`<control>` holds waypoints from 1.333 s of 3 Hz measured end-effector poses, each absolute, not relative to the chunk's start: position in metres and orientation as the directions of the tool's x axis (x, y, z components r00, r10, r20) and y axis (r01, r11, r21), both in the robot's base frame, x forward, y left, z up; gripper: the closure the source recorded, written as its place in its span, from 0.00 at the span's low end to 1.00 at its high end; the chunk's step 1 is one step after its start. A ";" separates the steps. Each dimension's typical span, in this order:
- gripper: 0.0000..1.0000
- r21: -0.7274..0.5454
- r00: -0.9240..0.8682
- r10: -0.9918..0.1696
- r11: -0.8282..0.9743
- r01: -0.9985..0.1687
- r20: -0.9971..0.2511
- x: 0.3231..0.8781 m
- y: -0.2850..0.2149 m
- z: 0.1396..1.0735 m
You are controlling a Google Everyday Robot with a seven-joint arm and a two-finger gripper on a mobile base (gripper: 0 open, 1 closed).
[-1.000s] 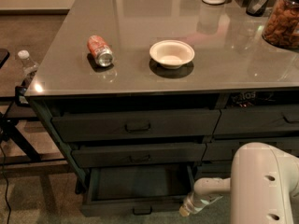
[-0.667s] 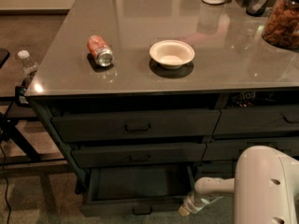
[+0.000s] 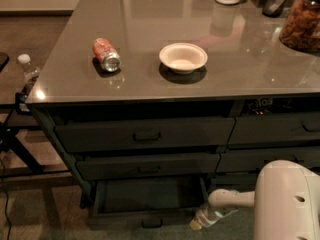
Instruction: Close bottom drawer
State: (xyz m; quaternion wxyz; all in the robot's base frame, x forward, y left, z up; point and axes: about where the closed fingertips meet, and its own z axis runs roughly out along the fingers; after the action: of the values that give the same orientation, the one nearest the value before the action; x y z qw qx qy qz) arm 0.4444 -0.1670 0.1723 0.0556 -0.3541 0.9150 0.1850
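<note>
So the wide, shallow dark grey-green bottom drawer [image 3: 150, 196] is sitting pulled out. It's the lowest of the three wide ones in the left stack, and you can look straight down into its dark inside. Its flat front has a small dark pull [image 3: 151, 223] in the middle. The taller-fronted dark top drawer [image 3: 100, 136] and the slimmer dark middle drawer [image 3: 110, 166] above it are both pushed in.

The robot's pale cream hand [image 3: 199, 222] is down low at the right front corner of that open drawer, just beside it, on the end of the bulky white arm [image 3: 280, 204] coming in from bottom right (whether it actually touches the drawer, no idea). Can't tell if the hand is spread or pressed together either.

Up on the glossy grey surface [image 3: 150, 19] there's a red soda can [image 3: 106, 54] lying on its side and a small round white bowl [image 3: 183, 57] upright to its right, apart from it. A clear jar of brown snacks [image 3: 301, 24] sits at the far right edge
</note>
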 end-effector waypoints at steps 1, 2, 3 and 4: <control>1.00 0.340 -0.734 -0.622 0.651 -0.679 -0.275 0.449 -0.152 0.167; 1.00 0.325 -0.709 -0.632 0.631 -0.705 -0.311 0.466 -0.150 0.168; 1.00 0.325 -0.709 -0.632 0.631 -0.705 -0.311 0.466 -0.150 0.168; 1.00 0.308 -0.718 -0.615 0.649 -0.696 -0.327 0.483 -0.153 0.161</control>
State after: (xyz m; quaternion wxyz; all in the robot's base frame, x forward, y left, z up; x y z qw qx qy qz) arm 0.4832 -0.1532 0.1608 0.0968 -0.3630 0.9028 0.2094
